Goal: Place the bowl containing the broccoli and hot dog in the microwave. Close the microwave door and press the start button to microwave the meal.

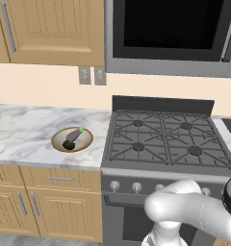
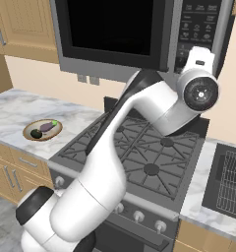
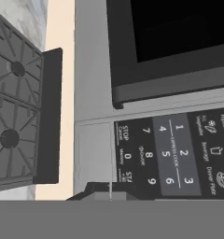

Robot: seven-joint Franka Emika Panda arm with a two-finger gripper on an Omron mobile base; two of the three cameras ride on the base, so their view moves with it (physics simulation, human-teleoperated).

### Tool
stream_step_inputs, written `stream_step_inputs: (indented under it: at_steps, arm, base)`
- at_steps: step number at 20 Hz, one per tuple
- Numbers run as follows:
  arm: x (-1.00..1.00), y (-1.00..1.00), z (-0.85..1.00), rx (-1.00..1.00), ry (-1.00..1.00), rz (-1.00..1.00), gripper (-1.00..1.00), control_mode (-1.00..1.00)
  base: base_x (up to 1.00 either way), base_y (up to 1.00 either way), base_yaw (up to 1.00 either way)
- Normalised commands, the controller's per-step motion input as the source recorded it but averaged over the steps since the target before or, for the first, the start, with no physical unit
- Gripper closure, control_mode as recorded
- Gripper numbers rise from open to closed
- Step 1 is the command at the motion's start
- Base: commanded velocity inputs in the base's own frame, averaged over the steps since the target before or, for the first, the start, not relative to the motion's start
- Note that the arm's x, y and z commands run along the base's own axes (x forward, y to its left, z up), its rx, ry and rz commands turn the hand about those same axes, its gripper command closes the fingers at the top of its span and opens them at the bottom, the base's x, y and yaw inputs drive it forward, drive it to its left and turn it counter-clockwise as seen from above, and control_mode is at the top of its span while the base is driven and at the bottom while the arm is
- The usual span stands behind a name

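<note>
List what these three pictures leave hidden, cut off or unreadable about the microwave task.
1. Bowl with broccoli and hot dog: the microwave door has black glass; the inside is dark in all views.
2. Pincer: hand view, cut by the bottom edge; open or shut unclear.
3. Start button: hand view, the keypad label near the bottom is cut off.

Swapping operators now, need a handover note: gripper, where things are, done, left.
Gripper: up at the microwave keypad, by the start key; whether it is open or shut cannot be told.
Microwave: door shut, window dark, so the bowl inside cannot be seen.
Counter: a tan bowl with an eggplant sits left of the stove.
Done: door closed.
Left: probably pressing start.
</note>
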Motion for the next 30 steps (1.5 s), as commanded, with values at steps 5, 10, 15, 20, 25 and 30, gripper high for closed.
stream_step_inputs:
  at_steps: [5,10,15,20,25,30]
  arm:
    - [0.14,-0.04,0.00,0.01,0.00,0.02,1.00,-1.00]
    - [0.19,0.00,-0.01,0.00,0.00,0.03,1.00,-1.00]
    - [0.26,-0.01,-0.05,0.01,0.00,0.04,1.00,-1.00]
    - [0.21,-0.17,-0.03,0.02,-0.01,0.02,1.00,-1.00]
    - [0.22,-0.17,-0.03,0.02,-0.01,0.01,1.00,-1.00]
    - [0.26,-0.14,-0.08,0.00,0.00,0.01,1.00,-1.00]
  base:
    - [0.00,0.00,0.00]
    - [0.00,0.00,0.00]
    - [0.00,0.00,0.00]
    - [0.00,0.00,0.00]
    - [0.00,0.00,0.00]
    - [0.00,0.00,0.00]
